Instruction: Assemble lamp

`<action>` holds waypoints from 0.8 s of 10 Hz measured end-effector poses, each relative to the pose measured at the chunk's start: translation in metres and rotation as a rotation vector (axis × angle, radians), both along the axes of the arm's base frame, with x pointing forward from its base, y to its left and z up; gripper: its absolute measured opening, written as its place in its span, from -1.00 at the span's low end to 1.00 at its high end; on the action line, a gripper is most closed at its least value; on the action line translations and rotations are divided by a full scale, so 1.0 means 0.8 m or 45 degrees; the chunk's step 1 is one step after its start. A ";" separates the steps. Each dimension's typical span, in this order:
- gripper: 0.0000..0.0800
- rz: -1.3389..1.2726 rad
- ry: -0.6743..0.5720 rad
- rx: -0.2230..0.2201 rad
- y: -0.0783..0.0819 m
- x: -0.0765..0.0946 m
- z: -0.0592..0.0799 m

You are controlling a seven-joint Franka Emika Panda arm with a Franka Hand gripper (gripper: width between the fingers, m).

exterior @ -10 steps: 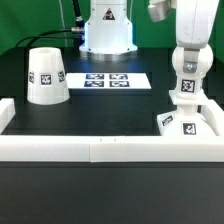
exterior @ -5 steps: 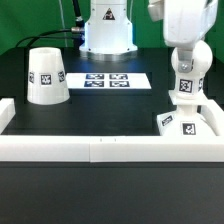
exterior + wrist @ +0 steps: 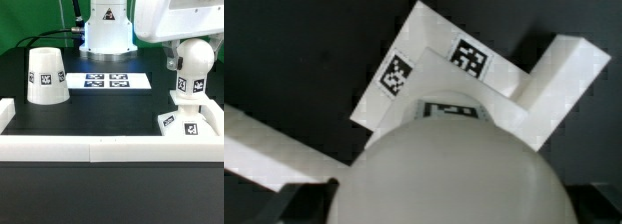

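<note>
While the bulb (image 3: 191, 72) stands upright on the base block (image 3: 189, 124) at the lower right of the exterior view, just behind the front border wall (image 3: 100, 150), the shade (image 3: 45, 75) sits well apart at upper left, near the marker board (image 3: 112, 80). In the wrist view, dark fingers of the gripper (image 3: 446, 212) flank the bulb; whether they clamp it cannot be told.

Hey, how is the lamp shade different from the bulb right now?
The shade is a wide truncated cone; the bulb is rounded on a narrower stem. The shade stands by itself on the black table at the exterior view's left; the bulb stands upright on the base block at the exterior view's right. Both are white and carry black-and-white square tags.
</note>
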State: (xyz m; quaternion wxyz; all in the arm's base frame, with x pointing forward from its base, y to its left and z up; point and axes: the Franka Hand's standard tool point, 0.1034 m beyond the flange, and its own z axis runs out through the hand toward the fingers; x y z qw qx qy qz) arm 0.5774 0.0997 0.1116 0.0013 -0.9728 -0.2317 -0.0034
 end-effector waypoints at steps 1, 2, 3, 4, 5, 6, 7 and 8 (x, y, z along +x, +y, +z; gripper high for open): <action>0.45 -0.150 0.002 0.005 0.000 0.000 0.000; 0.45 -0.291 0.004 0.013 0.000 0.000 0.000; 0.45 -0.389 0.005 0.014 0.000 0.000 0.000; 0.45 -0.498 0.009 0.017 0.000 0.000 0.000; 0.45 -0.631 0.016 0.022 -0.001 0.000 0.000; 0.45 -0.687 0.024 0.019 0.000 -0.001 0.000; 0.45 -0.857 0.031 0.020 0.000 -0.002 0.000; 0.45 -0.995 0.036 0.019 0.000 -0.003 0.000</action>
